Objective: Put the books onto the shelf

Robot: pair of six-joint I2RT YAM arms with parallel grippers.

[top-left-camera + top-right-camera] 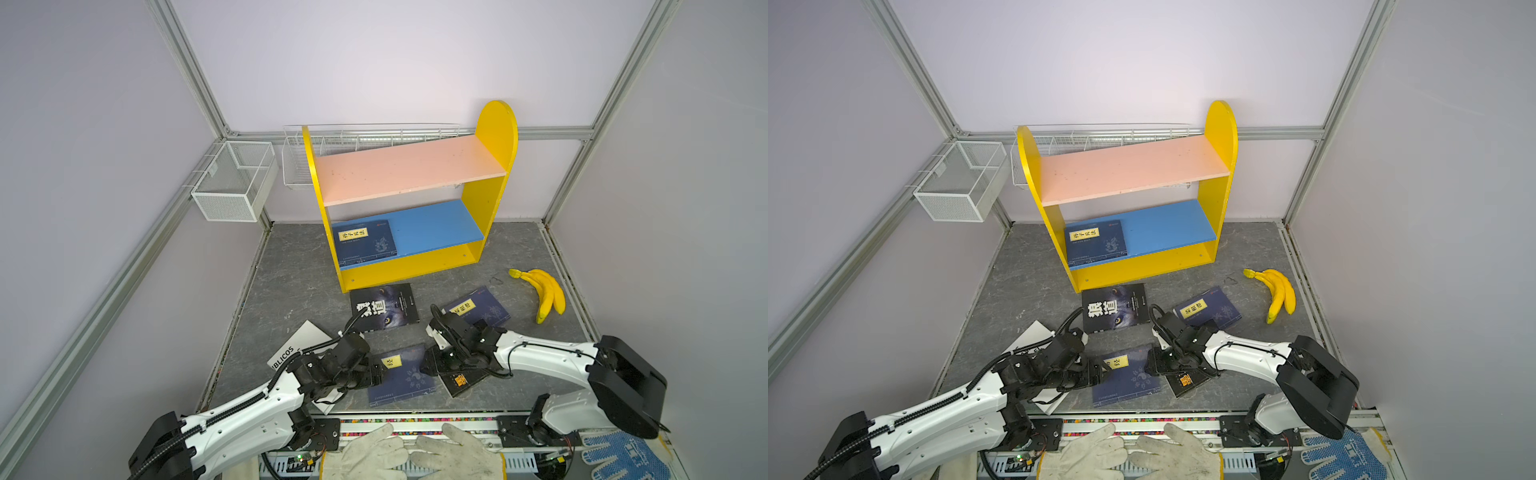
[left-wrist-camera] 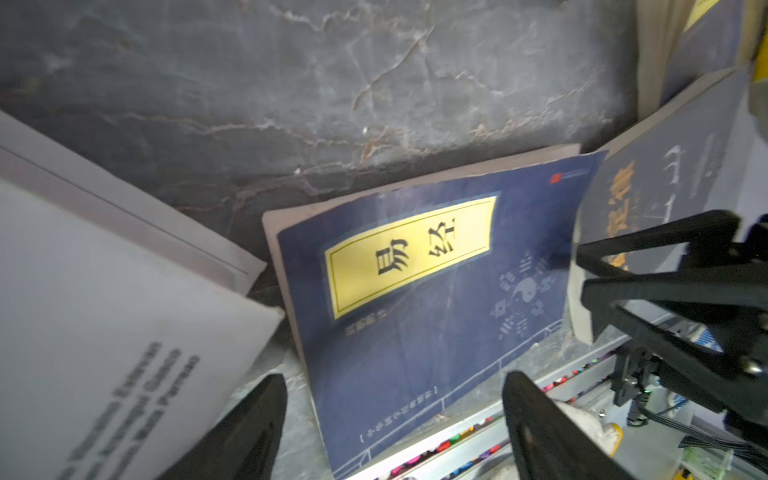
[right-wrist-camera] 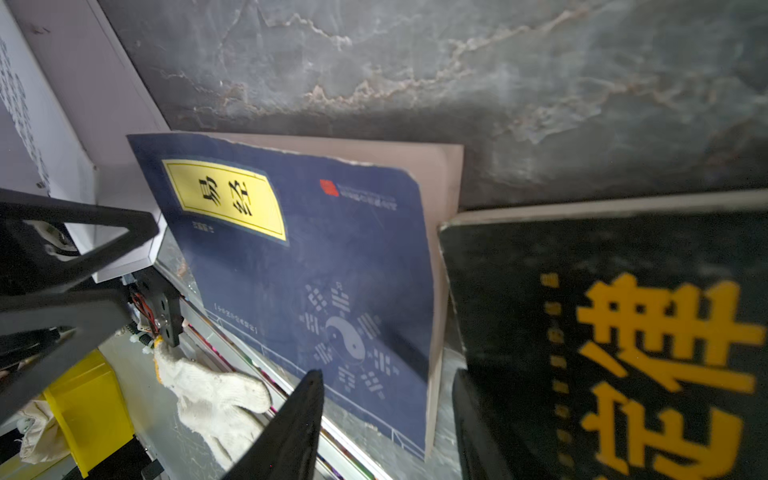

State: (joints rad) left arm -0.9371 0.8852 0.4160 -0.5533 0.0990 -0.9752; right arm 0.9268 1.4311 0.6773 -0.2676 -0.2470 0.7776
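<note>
Book in hand: the middle navy book (image 1: 401, 376), thin, with a yellow title label and a yin-yang pattern, lies on the table well in front of the shelf (image 1: 496, 129), on the robot's side, between the two claws.
Left claw: the left claw (image 1: 376, 373) is at the book's edge on the shelf's left-end side. In its wrist view the fingers (image 2: 257, 428) stand wide apart with the book's edge between them, and I cannot tell if they touch it.
Right claw: the right claw (image 1: 427, 368) is at the opposite edge. In its wrist view the fingers (image 3: 301, 415) are apart, one over the cover and one beyond the page edge, and contact is unclear.
Shelf: yellow round-topped sides, a pink upper board and a blue lower board, at the back of the table.
Shelved navy book: the shelved navy book (image 1: 365, 243) lies flat on the blue board at the shelf's left end.
Wolf book: the wolf book (image 1: 384, 307), black, lies just in front of the shelf's base.
Far navy book: the far navy book (image 1: 478, 307) lies in front of the shelf's right end.
Orange-lettered book: the orange-lettered book (image 1: 461, 380), black, lies well in front of the shelf, just beside the middle navy book and partly under the right arm.
White book: the white book (image 1: 297, 345) lies out from the shelf's left end, partly under the left arm.
Bananas: the bananas (image 1: 548, 295) lie near the shelf's right end.
Baskets: white wire baskets (image 1: 235, 180) hang behind and left of the shelf.
Gloves: work gloves (image 1: 415, 453) lie farthest from the shelf.
</note>
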